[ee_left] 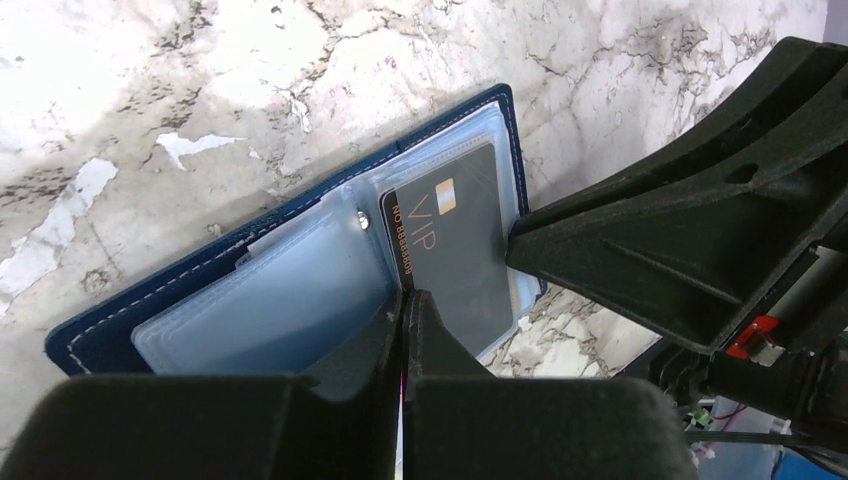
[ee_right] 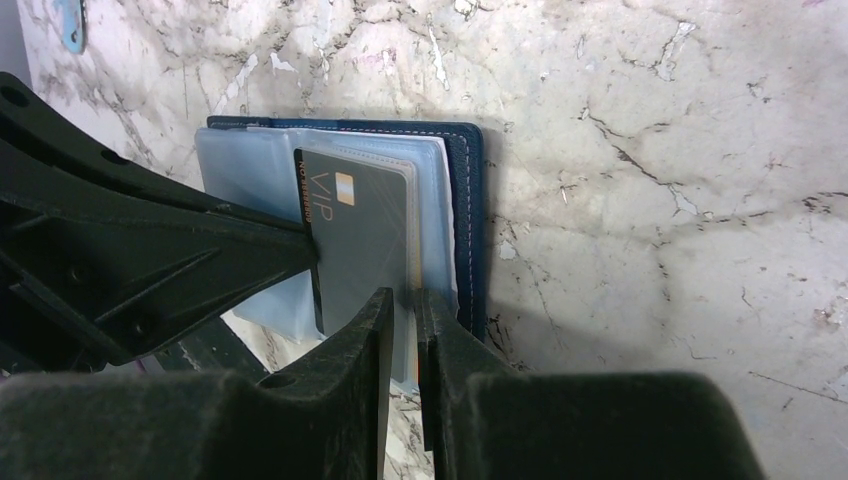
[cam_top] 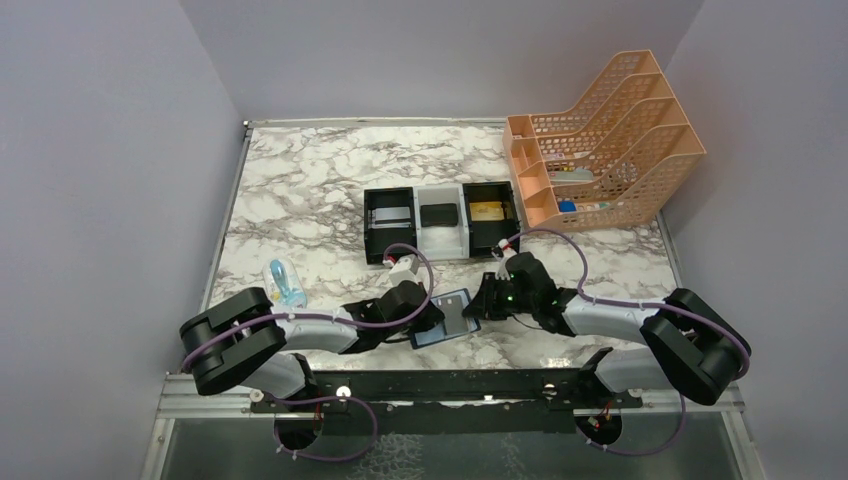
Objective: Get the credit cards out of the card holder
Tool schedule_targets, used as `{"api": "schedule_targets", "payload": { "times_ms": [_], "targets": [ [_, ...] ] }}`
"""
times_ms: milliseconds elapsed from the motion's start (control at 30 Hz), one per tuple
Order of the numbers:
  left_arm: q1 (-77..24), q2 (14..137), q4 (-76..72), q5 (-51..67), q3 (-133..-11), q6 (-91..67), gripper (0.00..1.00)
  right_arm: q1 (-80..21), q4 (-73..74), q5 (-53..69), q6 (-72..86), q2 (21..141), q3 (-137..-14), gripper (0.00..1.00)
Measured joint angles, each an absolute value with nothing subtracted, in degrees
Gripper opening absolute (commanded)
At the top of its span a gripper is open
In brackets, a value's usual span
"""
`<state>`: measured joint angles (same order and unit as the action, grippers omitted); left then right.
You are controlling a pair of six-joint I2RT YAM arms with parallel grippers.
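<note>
Card holder [cam_top: 447, 317] open, left jaws clenched at black card [ee_left: 455, 250], right jaws pinching holder's pocket, trays [cam_top: 440, 225] behind

The card holder [ee_left: 290, 290] has a stitched navy cover, seemingly leatherette; inside it, glossy clear plastic pockets [ee_left: 250, 320] and a matt black card [ee_left: 455, 250]; beneath it, a smooth marble-look table [ee_left: 200, 80].

Lab robot cell; grey walls [cam_top: 100, 150], marble tabletop [cam_top: 300, 190]
</note>
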<state>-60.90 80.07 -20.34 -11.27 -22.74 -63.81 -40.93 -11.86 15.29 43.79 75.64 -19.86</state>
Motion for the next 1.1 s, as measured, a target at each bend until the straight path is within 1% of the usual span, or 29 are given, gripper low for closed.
{"api": "schedule_targets", "payload": {
  "times_ms": [367, 433, 633, 833, 1100],
  "targets": [
    [-61.25, 77.60, -15.64, -11.49, -22.37, -62.78, 0.00, -40.93, -11.55, 15.33, 43.59, 75.85, -20.21, 0.16],
    [-61.25, 77.45, -15.07, -11.51, -22.39, -62.57, 0.03, -40.93, -11.31, 15.33, 43.27, 75.83, -20.32, 0.17],
    [-61.25, 77.34, -14.79, -11.49, -22.50, -62.15, 0.14, -40.93, -8.45, 15.46, 41.71, 75.79, -21.87, 0.17],
    [-61.25, 77.34, -15.00, -11.49, -22.50, -62.24, 0.17, -40.93, -2.85, 15.51, 39.44, 73.56, -23.90, 0.21],
    [-61.25, 76.97, -14.87, -11.51, -22.50, -62.24, 0.21, -40.93, -0.21, 17.17, 36.14, 72.90, -27.38, 0.21]
  ]
}}
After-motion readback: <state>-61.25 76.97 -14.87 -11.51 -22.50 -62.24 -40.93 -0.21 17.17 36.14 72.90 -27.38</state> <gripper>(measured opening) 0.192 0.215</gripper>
